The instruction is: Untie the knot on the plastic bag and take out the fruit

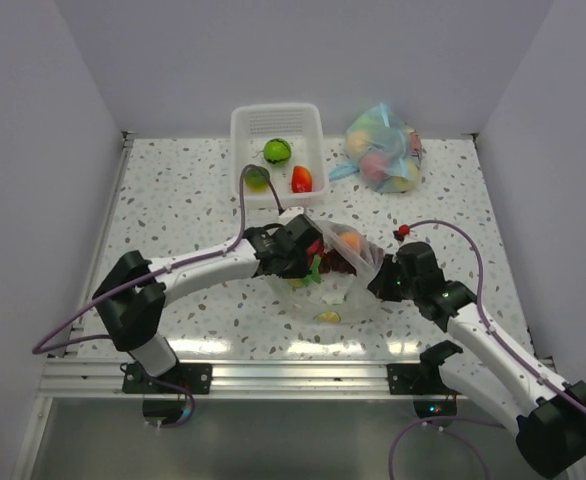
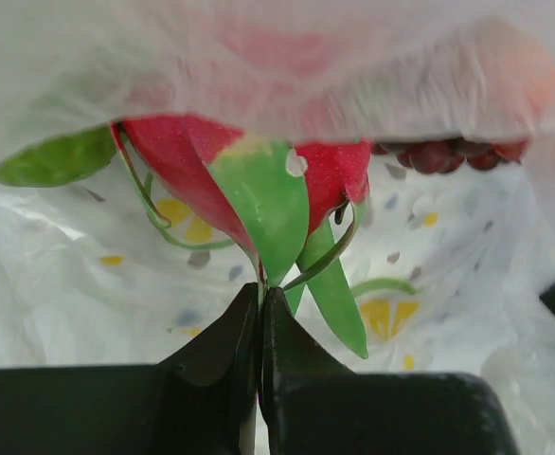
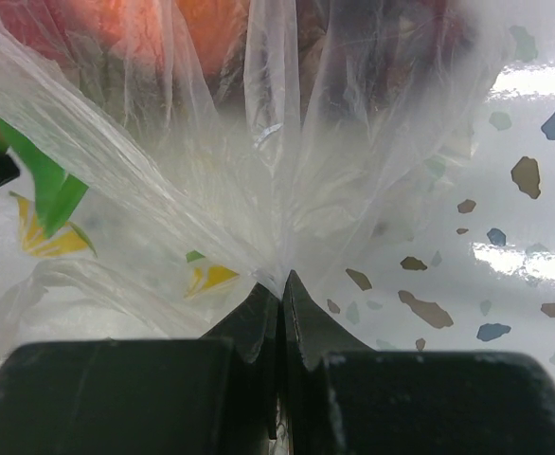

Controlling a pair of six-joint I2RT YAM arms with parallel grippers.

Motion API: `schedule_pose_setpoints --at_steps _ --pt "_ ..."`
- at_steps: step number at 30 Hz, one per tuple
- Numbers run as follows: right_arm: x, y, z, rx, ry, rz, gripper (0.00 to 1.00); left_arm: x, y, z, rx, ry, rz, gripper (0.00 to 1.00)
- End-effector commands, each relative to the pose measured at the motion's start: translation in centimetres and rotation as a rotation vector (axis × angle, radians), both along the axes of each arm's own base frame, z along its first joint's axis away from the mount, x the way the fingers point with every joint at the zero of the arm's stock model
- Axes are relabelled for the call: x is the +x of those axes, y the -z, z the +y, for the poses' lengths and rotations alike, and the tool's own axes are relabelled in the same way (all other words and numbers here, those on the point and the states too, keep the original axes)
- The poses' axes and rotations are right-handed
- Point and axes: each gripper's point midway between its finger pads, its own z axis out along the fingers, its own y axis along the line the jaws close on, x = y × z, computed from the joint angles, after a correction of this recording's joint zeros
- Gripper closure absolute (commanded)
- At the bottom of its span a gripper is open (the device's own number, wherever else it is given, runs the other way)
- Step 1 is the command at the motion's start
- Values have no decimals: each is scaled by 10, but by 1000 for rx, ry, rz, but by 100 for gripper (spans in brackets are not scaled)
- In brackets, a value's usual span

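Both arms reach forward and bend inward to meet at the plastic bag (image 1: 335, 300). The left gripper (image 2: 261, 296), on the bag's left side, is pinched tight on a leaf of the fruit (image 2: 178, 161). The right gripper (image 3: 280, 282), on the bag's right side, is clamped closed on the film.

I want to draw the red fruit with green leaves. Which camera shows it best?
The left wrist view: the red fruit is close and sharp, a leaf tip pinched by the left gripper. The top view shows only a red-green speck in the plastic bag; the right wrist view, just a green leaf at its left edge.
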Motion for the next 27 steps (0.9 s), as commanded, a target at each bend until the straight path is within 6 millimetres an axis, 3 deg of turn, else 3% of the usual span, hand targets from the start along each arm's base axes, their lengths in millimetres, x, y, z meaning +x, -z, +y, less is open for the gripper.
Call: schedule_pose_setpoints --at_steps 1,7,18,23,25,27 --pt "20 -24 2 5 26 -78 100 -11 -40 4 -15 166 -66 100" --pt "27 -24 1 -8 45 -77 100 -41 -61 0 -43 392 -82 100" --pt "21 -16 1 -9 47 -37 100 -72 -133 -8 -211 694 -239 100" --pt "17 -14 1 -7 43 -27 100 -57 -201 -20 -341 658 -410 100" --pt "14 -14 -1 -7 45 -26 100 -41 -229 -20 -395 618 -458 100" --pt "11 -11 -2 -12 43 -16 100 -21 -244 -16 -430 570 -482 100"
